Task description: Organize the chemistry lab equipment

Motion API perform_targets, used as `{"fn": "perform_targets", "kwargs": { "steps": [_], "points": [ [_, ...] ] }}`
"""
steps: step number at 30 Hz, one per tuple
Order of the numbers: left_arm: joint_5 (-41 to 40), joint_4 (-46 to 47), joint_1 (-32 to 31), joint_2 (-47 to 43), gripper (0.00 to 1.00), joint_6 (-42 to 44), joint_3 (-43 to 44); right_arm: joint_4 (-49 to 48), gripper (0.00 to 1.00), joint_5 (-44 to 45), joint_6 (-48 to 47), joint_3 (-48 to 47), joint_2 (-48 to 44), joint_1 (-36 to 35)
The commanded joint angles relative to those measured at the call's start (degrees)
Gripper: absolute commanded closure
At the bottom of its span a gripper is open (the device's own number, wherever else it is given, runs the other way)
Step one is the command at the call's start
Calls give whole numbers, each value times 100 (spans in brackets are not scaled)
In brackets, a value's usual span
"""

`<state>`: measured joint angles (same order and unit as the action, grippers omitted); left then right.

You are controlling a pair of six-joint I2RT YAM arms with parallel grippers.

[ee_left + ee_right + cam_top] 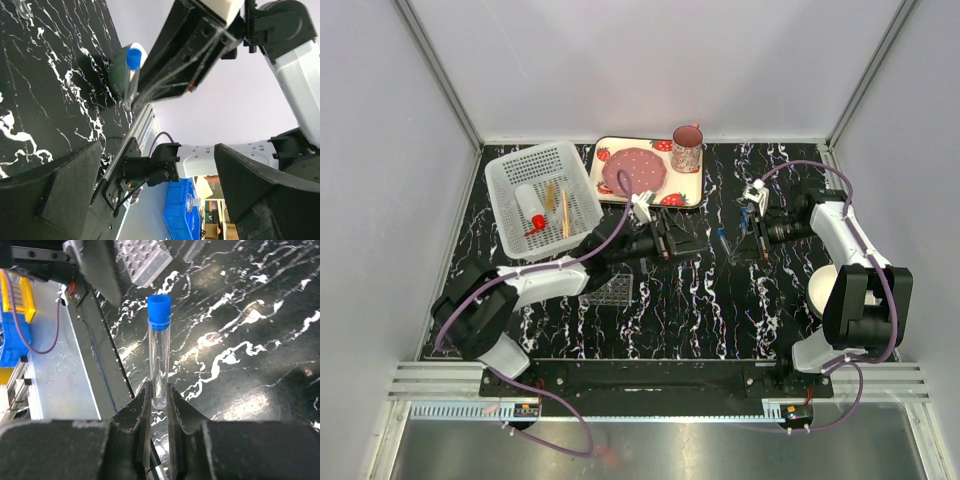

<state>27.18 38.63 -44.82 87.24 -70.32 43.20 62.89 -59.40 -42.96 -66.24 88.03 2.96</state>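
At the far left, one white perforated basket (505, 160) stands on the black marbled table (720, 310). In it lie one small white red-capped bottle (535, 222) and what look like two tan wooden sticks (563, 208), close beside each other. A pale cylinder lies there too, but it is too blurred to name.

Just below the basket's right corner, one clear plastic grid tube rack (611, 290) sits flat on the table, partly under the left arm.

The left gripper (675, 243) hovers over the middle of the table. Its wrist view shows the two dark fingers (65, 190) spread wide with nothing between them.

Behind it, at the back edge, is one strawberry-printed tray (603, 153) carrying one pink plate (635, 172) and one pink mug (687, 148).

To the right of centre, the right gripper (159, 390) has its jaws drawn in tight on the lower end of one thin blue-tipped tube (159, 350). The tube is lifted off the table, with its blue cap pointing up. It is the only such tube that can be counted with certainty.

One small clear piece (195, 249) lies on the table beyond it, near the rack.

At the far right, one cream round bowl (820, 285) peeks out from behind the right arm
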Motion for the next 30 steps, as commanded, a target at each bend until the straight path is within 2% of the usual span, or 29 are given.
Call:
{"fn": "perform_targets", "kwargs": {
  "steps": [1, 3, 9, 17, 25, 30],
  "points": [
    [-448, -591, -185, 416, 6, 352, 970, 742, 88, -784, -837, -284, 21, -68],
    [-634, -1275, -220, 618, 9, 730, 1364, 751, 87, -801, -872, -284, 4, -103],
    [-881, -2244, -291, 1031, 27, 1249, 2060, 724, 87, -810, -854, -267, -40, -199],
    [-969, -2720, -466, 1163, 39, 1671, 2526, 716, 87, -740, -854, -276, 13, -261],
    [-828, -2817, -493, 1181, 52, 1794, 2606, 689, 87, -679, -863, -258, 30, -409],
    [-793, -2817, -510, 1163, 54, 1785, 2641, 645, 87, -608, -854, -232, 48, -498]
  ]
}}
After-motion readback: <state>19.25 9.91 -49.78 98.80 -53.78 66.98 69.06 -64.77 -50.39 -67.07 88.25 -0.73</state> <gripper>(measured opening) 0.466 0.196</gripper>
